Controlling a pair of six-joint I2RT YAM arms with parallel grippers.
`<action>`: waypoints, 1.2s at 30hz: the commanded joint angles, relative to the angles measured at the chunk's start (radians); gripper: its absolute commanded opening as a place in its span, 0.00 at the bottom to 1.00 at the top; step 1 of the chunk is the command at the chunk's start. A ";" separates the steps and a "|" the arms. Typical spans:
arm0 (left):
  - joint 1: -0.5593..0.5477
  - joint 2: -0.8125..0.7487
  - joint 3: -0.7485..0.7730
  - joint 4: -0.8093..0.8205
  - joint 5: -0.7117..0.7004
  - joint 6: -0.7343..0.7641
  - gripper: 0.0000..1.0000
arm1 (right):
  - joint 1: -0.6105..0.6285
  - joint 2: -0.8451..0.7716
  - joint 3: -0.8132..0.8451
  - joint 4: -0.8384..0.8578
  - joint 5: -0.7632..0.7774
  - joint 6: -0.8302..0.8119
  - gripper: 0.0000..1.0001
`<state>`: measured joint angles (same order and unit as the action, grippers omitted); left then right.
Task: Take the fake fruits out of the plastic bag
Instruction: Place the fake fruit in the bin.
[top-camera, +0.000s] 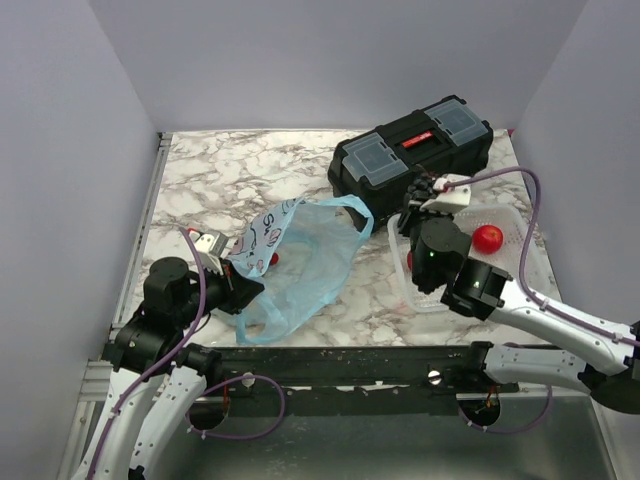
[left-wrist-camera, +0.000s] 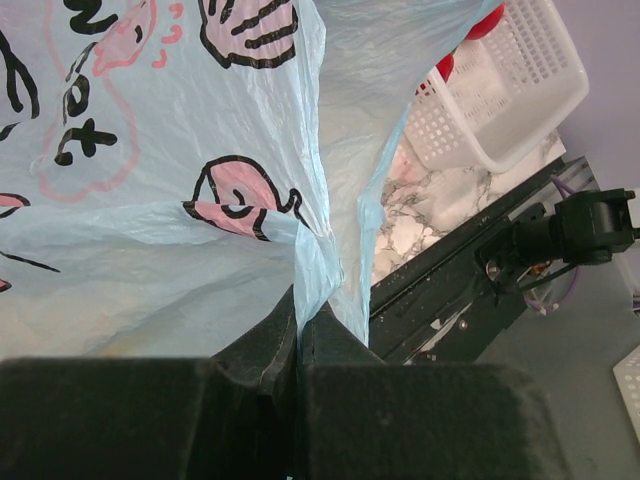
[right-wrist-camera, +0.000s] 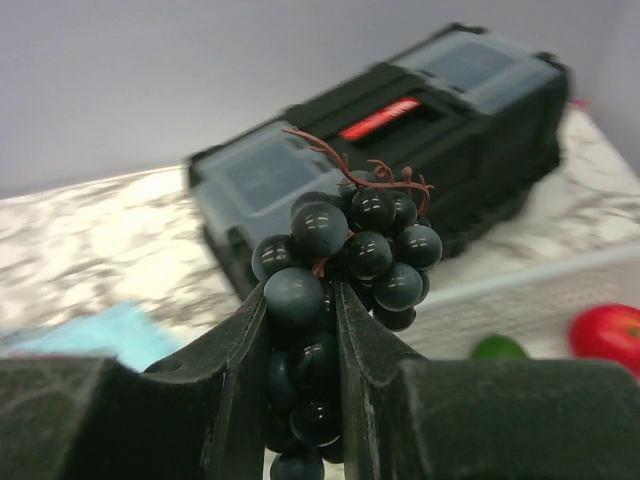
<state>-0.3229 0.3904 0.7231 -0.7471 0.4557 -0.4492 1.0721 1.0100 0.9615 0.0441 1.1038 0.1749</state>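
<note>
Right fingers (right-wrist-camera: 235, 380) clamp dark glossy plastic grape cluster (right-wrist-camera: 370, 250), lower grapes wedged between them; overhead barely shows this. Left fingers (left-wrist-camera: 262, 350) pinched shut on crinkly light-blue plastic bag (left-wrist-camera: 150, 250).

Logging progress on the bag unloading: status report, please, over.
Left gripper shut on the plastic bag. Right gripper shut on the dark grapes, by the white basket. Red fruit in basket. Black toolbox close alongside.

- Marble-patterned tabletop (top-camera: 240, 170), white with grey-brown veins, evenly lit with soft shadows.
- Boxed in by plain pale lilac-grey panels: back wall (top-camera: 330, 60), left wall (top-camera: 60, 150), right wall (top-camera: 590, 120).
- Edged on the left by a light metal strip (top-camera: 140, 240).
- Bordered along the near edge by a black rail (top-camera: 340, 365), scuffed white in spots.
- Dull grey surface (top-camera: 380, 450) below the rail.
</note>
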 joint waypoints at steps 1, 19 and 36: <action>-0.004 0.008 -0.005 -0.001 0.002 0.006 0.00 | -0.186 -0.014 0.055 -0.263 0.106 0.157 0.01; -0.004 0.002 -0.003 -0.003 0.000 0.007 0.00 | -0.850 0.081 -0.154 -0.469 -0.603 0.580 0.01; -0.004 -0.006 -0.004 -0.003 -0.001 0.007 0.00 | -0.907 0.217 -0.235 -0.338 -0.621 0.543 0.16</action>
<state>-0.3229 0.3897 0.7231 -0.7471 0.4557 -0.4492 0.1745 1.2194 0.7345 -0.3565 0.4728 0.7246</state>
